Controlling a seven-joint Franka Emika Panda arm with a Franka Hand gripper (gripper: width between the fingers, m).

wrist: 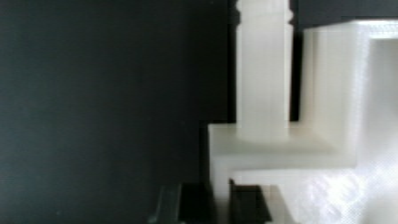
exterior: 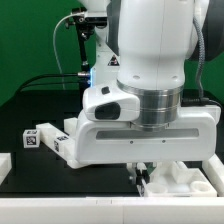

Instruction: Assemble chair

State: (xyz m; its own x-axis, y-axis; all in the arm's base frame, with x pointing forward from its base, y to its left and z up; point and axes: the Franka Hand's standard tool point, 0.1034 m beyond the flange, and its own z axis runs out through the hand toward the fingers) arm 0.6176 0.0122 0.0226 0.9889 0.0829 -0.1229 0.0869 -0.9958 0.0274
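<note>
The gripper [exterior: 142, 173] hangs low over the desk [exterior: 25, 115], near its front edge, fingers [wrist: 191, 205] drawn together. A thin white sliver shows between them; whether it is gripped is unclear. Just beyond stands a blocky white chair part [wrist: 267, 150] with a post [wrist: 263, 60] lying level. Another tagged chair piece [exterior: 45, 138] lies towards the exterior view's left.

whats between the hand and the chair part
Nothing: the wrist view shows the hand shut on a thin white wall of the chair part, with no gap.
</note>
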